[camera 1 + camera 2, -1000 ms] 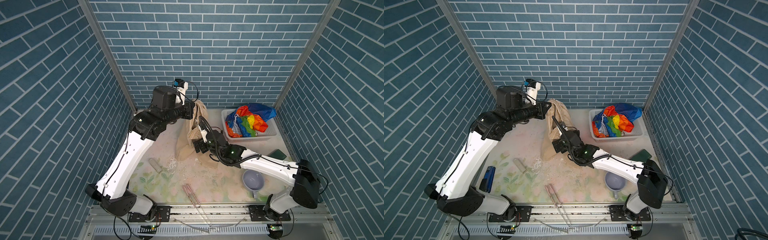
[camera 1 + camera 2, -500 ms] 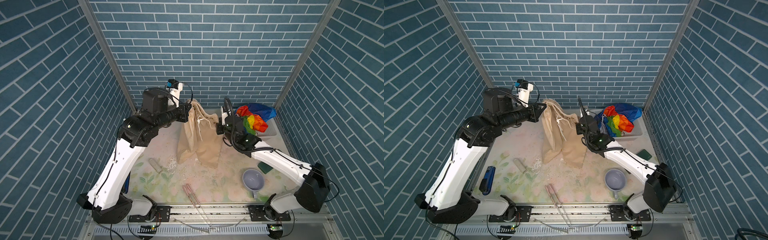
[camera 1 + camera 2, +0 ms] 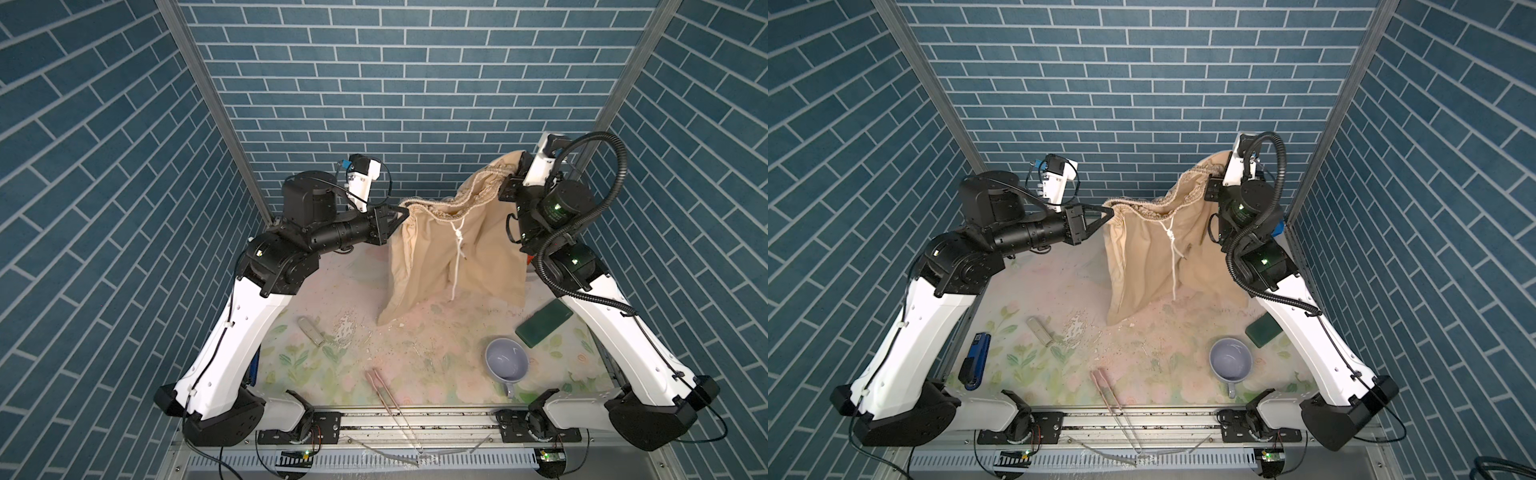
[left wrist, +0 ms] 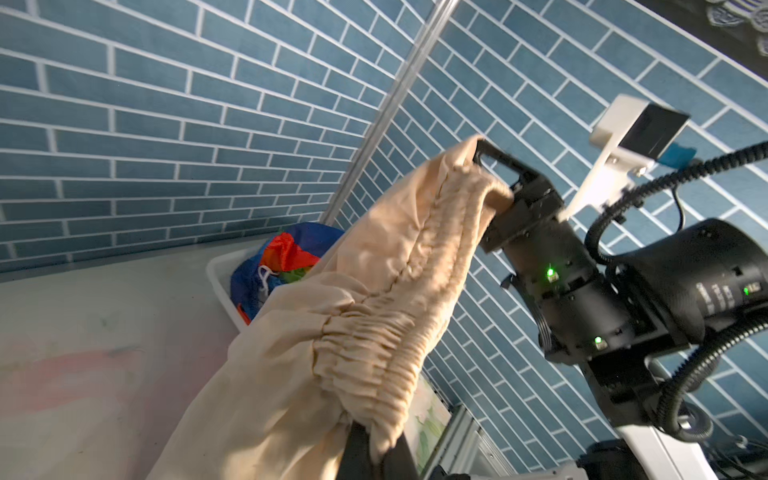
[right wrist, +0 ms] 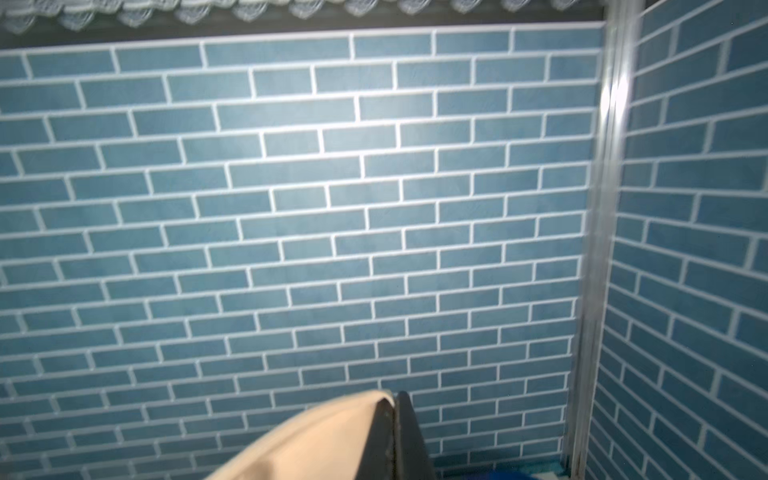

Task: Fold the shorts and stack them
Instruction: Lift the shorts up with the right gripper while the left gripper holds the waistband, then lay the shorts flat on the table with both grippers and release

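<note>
Lena: So, which step were you at in that moment?

Me: I judged it was the opening-out of the first pair, before any fold. I had the beige shorts (image 3: 453, 249) hanging in the air between both arms, above the far part of the table (image 3: 332, 270). My left gripper (image 3: 404, 212) was closed tight on one end of the gathered waistband (image 3: 444, 208). My right gripper (image 4: 484, 166) was closed tight on the other end, which stood higher.

Lena: And how did the cloth look?

Me: It was plain and matte, with many soft wrinkles. The waistband sagged between the two grips, so it was not stretched. The white drawstring (image 3: 458, 249) hung down the front with a knot. Both legs dropped down, and the hem on the left arm's side seemed to touch the table.

Lena: And the other pair?

Me: The rainbow shorts (image 4: 286, 257) lay crumpled in the white basket (image 4: 216, 274), as my left wrist view showed. In both top views the beige cloth and my right arm hid them almost fully.

Lena: What did the next move need?

Me: In my opinion, I had to bring both grips level and pull them apart until the waistband was straight. Then I had to lower the shorts flat on the table, without dragging the hem through the white crumbs (image 3: 345, 332).
</note>
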Controlling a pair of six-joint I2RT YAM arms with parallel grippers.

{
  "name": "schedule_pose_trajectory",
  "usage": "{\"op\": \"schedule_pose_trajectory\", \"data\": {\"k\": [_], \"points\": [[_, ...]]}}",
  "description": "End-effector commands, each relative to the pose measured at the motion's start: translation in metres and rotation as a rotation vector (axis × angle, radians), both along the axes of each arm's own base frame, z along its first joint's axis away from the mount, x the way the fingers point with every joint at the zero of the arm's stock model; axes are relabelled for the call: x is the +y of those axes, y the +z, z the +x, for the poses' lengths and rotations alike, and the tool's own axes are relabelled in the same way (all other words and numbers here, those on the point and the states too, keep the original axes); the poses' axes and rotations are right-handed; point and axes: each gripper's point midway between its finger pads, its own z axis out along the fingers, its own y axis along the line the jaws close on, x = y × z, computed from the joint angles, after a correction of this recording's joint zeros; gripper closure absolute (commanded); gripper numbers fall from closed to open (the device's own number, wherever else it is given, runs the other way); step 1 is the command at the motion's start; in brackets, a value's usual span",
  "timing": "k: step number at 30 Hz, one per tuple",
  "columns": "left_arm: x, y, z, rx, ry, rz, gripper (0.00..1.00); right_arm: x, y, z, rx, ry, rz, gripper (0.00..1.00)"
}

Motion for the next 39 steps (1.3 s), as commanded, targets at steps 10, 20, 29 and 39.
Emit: {"op": "schedule_pose_trajectory", "data": {"k": [10,20,29,39], "points": [[-0.002,-0.014,-0.028,0.035,-0.093,-0.071,1.00,0.079,0.026,0.106,0.059,0.242,0.087,1.00],[0.088,-0.145,0.015,0.304,0.229,-0.093,1.00,0.265,-0.171,0.175,0.394,0.648,0.017,1.00],[0.175,-0.261,0.029,0.533,0.552,-0.007,1.00,0.386,-0.331,0.152,0.606,0.901,-0.024,1.00],[0.215,-0.332,0.023,0.726,0.734,0.139,0.83,0.404,-0.364,0.135,0.697,1.022,0.000,0.66]]}}
